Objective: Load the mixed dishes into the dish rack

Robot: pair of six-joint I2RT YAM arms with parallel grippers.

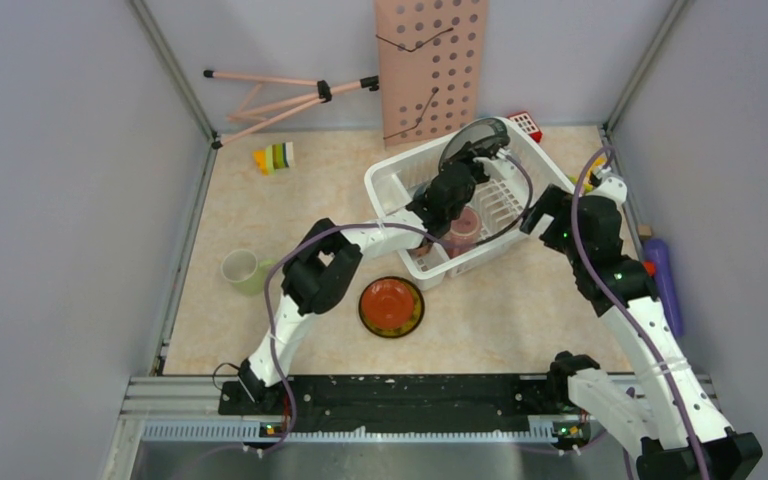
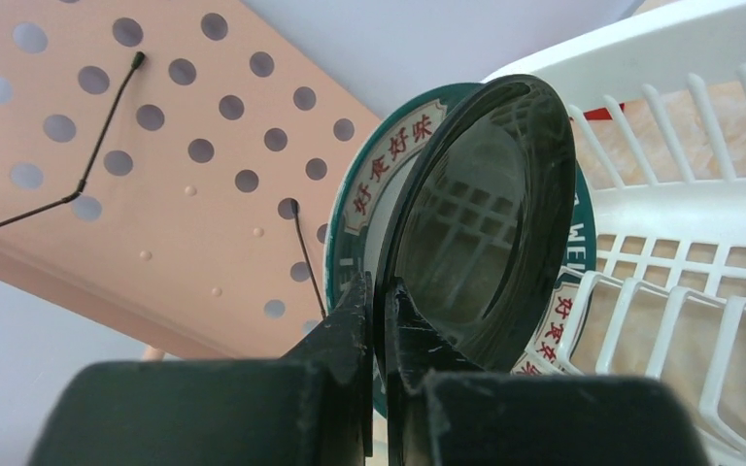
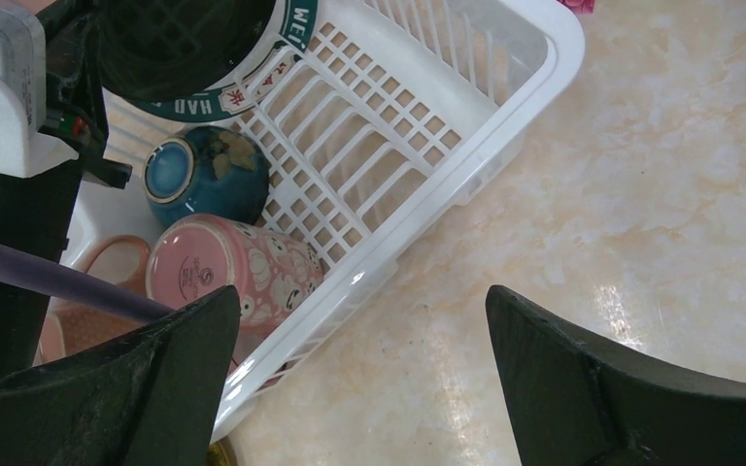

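Note:
The white dish rack [image 1: 396, 180] stands at the back centre. My left gripper [image 1: 472, 156] reaches over it, shut on the rim of a dark glossy plate [image 2: 486, 223], held upright against the white plate with a teal patterned rim [image 2: 367, 199]. The fingers [image 2: 355, 311] pinch the dark rim. In the rack lie a teal bowl [image 3: 204, 175] and a pink cup [image 3: 243, 267], with another pinkish cup [image 3: 107, 267] beside it. My right gripper [image 3: 364, 306] is open and empty, over the table beside the rack's near-right wall [image 3: 379, 277]. A red plate [image 1: 391, 306] and a light green mug [image 1: 243, 270] sit on the table.
A pink perforated board [image 1: 430, 60] leans on the back wall behind the rack. A folded tripod [image 1: 290, 95] and a striped cup [image 1: 273, 157] lie at the back left. A purple object [image 1: 665, 280] lies at the right wall. Side walls close in both sides.

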